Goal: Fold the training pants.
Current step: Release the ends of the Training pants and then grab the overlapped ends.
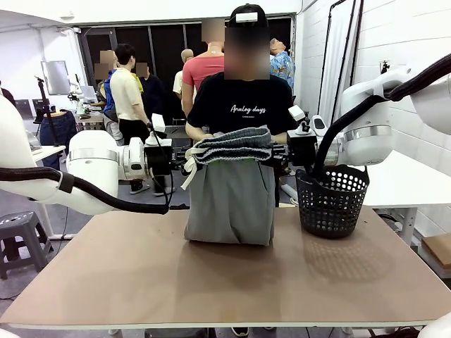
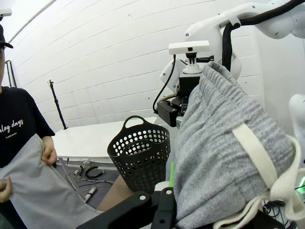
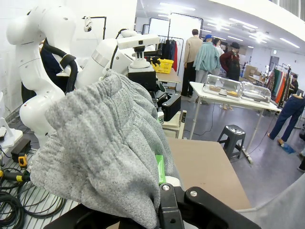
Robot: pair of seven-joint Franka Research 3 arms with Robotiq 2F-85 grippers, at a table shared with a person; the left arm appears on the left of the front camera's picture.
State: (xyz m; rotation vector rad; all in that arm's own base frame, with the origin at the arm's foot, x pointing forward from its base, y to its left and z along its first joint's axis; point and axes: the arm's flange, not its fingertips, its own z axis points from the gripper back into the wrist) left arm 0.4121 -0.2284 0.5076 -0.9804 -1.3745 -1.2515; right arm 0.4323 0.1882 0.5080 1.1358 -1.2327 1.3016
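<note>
The light grey training pants point(image 1: 231, 190) hang above the table, legs draping down to the tabletop. Their gathered waistband point(image 1: 232, 144) is stretched between my two grippers. My left gripper point(image 1: 184, 159) is shut on the waistband's left end, where the white drawstring point(image 1: 189, 176) dangles. My right gripper point(image 1: 276, 153) is shut on the right end. In the left wrist view the bunched waistband point(image 2: 224, 143) and drawstring point(image 2: 257, 152) cover the fingers. In the right wrist view grey fabric point(image 3: 105, 143) does the same. The person's hands point(image 2: 47, 153) hold the lower grey fabric point(image 2: 33, 186).
A black perforated basket point(image 1: 331, 201) stands on the brown table point(image 1: 225, 282) at the right, close to my right arm. The person in a black T-shirt point(image 1: 243, 102) stands right behind the pants. A white table point(image 1: 402, 179) lies farther right.
</note>
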